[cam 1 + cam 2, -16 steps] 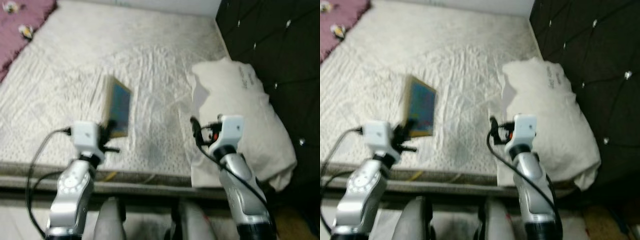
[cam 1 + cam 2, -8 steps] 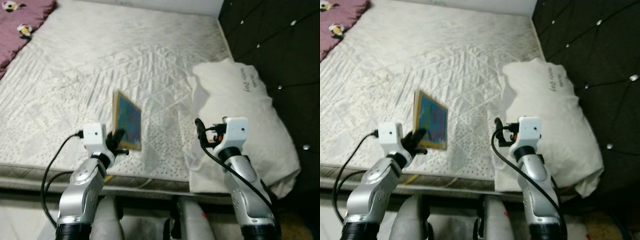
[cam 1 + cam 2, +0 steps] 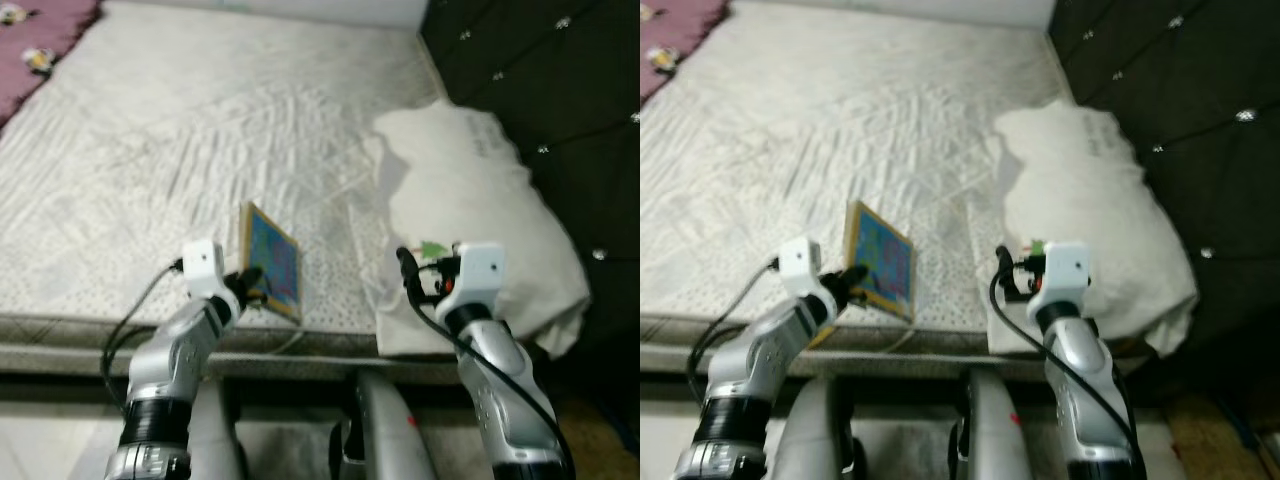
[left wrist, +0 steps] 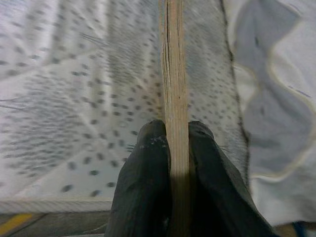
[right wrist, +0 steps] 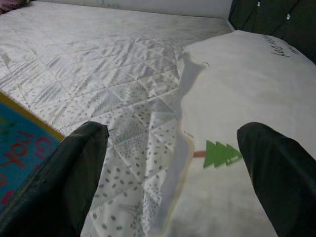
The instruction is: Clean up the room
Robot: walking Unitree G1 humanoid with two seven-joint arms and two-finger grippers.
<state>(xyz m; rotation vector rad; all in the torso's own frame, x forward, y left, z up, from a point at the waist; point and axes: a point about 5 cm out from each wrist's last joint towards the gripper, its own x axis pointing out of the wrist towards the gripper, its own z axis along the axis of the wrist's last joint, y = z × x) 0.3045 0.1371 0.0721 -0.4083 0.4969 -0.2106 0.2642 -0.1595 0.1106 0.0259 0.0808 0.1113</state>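
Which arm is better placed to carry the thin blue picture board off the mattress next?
Left. Its end effector is shut on the thin blue wooden-edged board, tilted up at the white mattress edge. The right end effector hangs open by the white pillow.

White quilted mattress (image 3: 200, 130): diamond stitching with grey dotted print. Flat wooden-edged board (image 3: 272, 268): tan rim, blue face with multicoloured markings. White pillow (image 3: 480, 210): small green tree motif, dark lettering. Black tufted headboard (image 3: 540, 80): shiny studs. Maroon blanket (image 3: 40, 40): pale small figures.
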